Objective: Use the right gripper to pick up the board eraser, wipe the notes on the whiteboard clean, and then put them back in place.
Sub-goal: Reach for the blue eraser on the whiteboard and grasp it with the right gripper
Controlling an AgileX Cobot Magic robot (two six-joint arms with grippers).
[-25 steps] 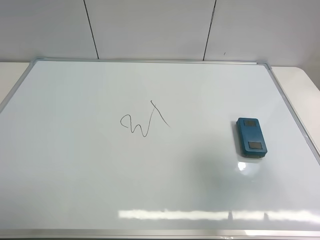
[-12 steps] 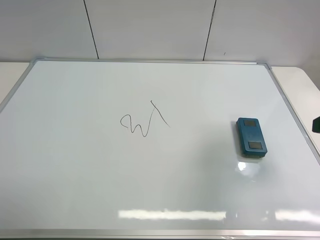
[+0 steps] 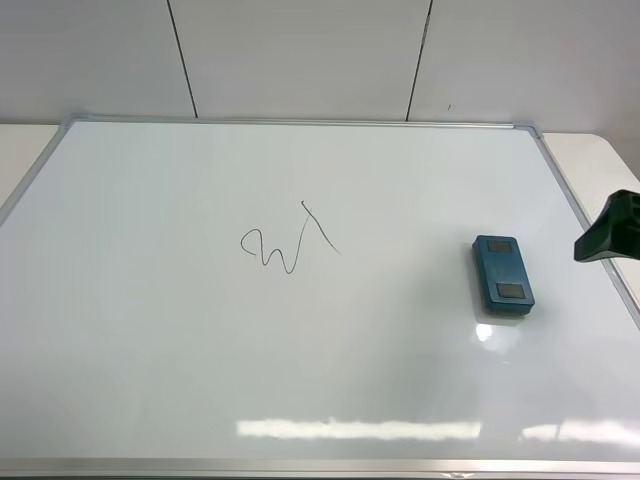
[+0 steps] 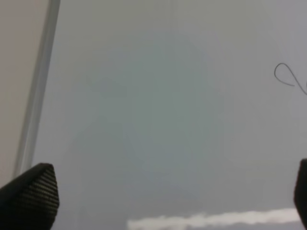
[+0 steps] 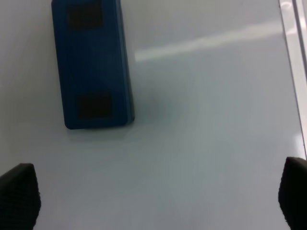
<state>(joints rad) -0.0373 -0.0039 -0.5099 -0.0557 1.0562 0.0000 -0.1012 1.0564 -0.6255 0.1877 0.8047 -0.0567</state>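
Note:
The teal-blue board eraser (image 3: pixel 502 275) lies flat on the right part of the whiteboard (image 3: pixel 150 360); it also shows in the right wrist view (image 5: pixel 91 64). The black notes (image 3: pixel 288 244) sit near the board's middle, and one loop of them shows in the left wrist view (image 4: pixel 288 77). My right gripper (image 3: pixel 606 232) comes in at the right edge, to the right of the eraser and apart from it. Its fingertips (image 5: pixel 19 195) stand wide apart in the right wrist view, with nothing between them. My left gripper (image 4: pixel 168 201) is open over bare board near the frame.
The board's silver frame (image 3: pixel 585 220) runs close under my right gripper; it also shows in the right wrist view (image 5: pixel 292 57) and the left wrist view (image 4: pixel 41 81). A white panelled wall (image 3: pixel 300 60) stands behind the board. The cream table (image 3: pixel 600 160) shows beyond the right frame.
My right gripper has come into the exterior view from the right edge and moved left toward the eraser. The eraser and the notes have not moved.

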